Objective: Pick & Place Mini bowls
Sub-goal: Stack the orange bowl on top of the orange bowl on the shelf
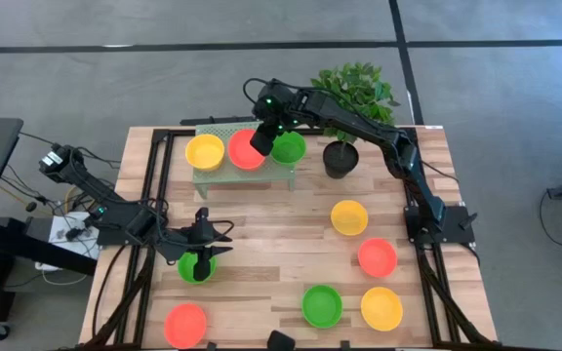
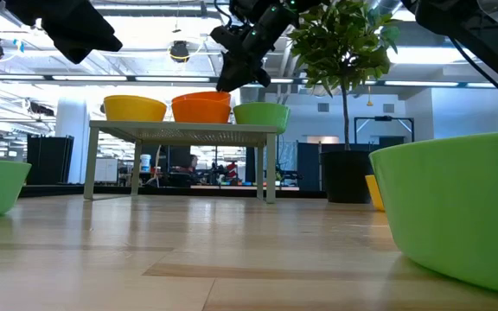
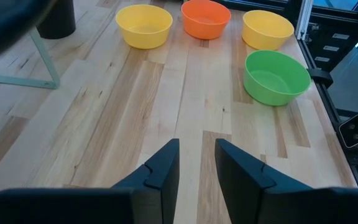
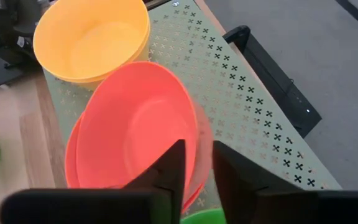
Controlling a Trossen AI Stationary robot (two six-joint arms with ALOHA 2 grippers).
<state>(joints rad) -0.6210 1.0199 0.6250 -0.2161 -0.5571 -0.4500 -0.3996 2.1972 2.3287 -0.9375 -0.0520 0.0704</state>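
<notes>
A pale green perforated rack (image 1: 245, 174) stands at the far side and bears a yellow bowl (image 1: 206, 151), a red bowl (image 1: 243, 151) and a green bowl (image 1: 291, 148). My right gripper (image 4: 196, 165) hangs over the red bowl (image 4: 135, 124), its fingers a little apart astride the rim. The red bowl lies tilted, and a second red rim (image 4: 72, 155) shows under it. My left gripper (image 1: 201, 255) waits open, high over a green bowl (image 1: 191, 268) at the table's left. The left wrist view shows nothing between that gripper's fingers (image 3: 196, 165). My right gripper comes slanting down from the table's right side, one finger inside and one outside the red bowl's rim (image 4: 199, 134) on the side toward the green bowl. The gap looks wider than the rim. Whether a finger touches it I cannot tell.
Loose bowls stand on the wooden table: yellow (image 1: 349, 216), red (image 1: 377, 256), green (image 1: 322, 305), yellow (image 1: 381, 308), red and green. A black plant pot (image 1: 340, 159) with a leafy plant (image 1: 354, 93) stands right of the rack. Bare wood lies between rack and bowls.
</notes>
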